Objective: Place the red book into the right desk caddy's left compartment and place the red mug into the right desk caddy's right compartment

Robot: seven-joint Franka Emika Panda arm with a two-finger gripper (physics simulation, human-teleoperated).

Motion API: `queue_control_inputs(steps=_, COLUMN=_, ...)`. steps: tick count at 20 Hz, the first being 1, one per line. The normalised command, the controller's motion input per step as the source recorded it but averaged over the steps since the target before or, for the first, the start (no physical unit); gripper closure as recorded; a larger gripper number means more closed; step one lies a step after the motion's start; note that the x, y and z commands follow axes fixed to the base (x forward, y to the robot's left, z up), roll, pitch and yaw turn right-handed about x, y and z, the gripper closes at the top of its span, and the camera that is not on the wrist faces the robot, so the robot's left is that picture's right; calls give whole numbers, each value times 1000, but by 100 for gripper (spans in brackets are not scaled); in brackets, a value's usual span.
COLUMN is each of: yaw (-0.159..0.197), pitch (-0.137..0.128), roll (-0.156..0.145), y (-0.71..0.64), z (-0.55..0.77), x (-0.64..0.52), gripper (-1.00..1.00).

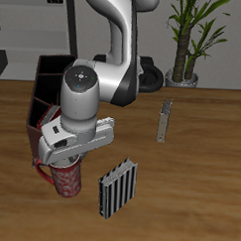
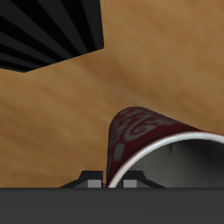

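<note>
While end effector (image 1: 65, 166) grasps one red mug (image 1: 66, 179), one red book (image 1: 163, 121) stands in one caddy (image 1: 46, 94) behind

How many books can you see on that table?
2. A black-and-white striped book stands near the table's front edge beside the red mug; the red book stands farther back. The arm may hide others.

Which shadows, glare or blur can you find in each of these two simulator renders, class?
Exterior view: sharp, evenly lit render; the wooden table carries only soft shadows beside the black-and-white striped book, and pale highlights glare on the white robot arm. Wrist view: the red speckled mug looms large and stretched by closeness, its grey inside smoothly shaded; no motion blur.
</note>
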Motion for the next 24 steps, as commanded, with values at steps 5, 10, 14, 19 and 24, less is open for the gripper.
queue_control_inputs(steps=5, yaw=-65, pitch=-94, roll=-45, y=-92, z=420, x=-42, gripper=100)
queue_control_inputs(steps=10, yaw=-122, pitch=-102, roll=-47, y=-54, z=706, x=-208, gripper=100)
queue_control_inputs(steps=14, yaw=-108, pitch=-58, roll=-6, y=-45, z=499, x=-178, gripper=100)
queue_control_inputs(steps=19, yaw=-78, pitch=-82, roll=-17, y=-106, z=569, x=-260, gripper=100)
queue_control_inputs(steps=24, yaw=-96, pitch=-88, roll=15, y=-4, z=524, x=-333, gripper=100)
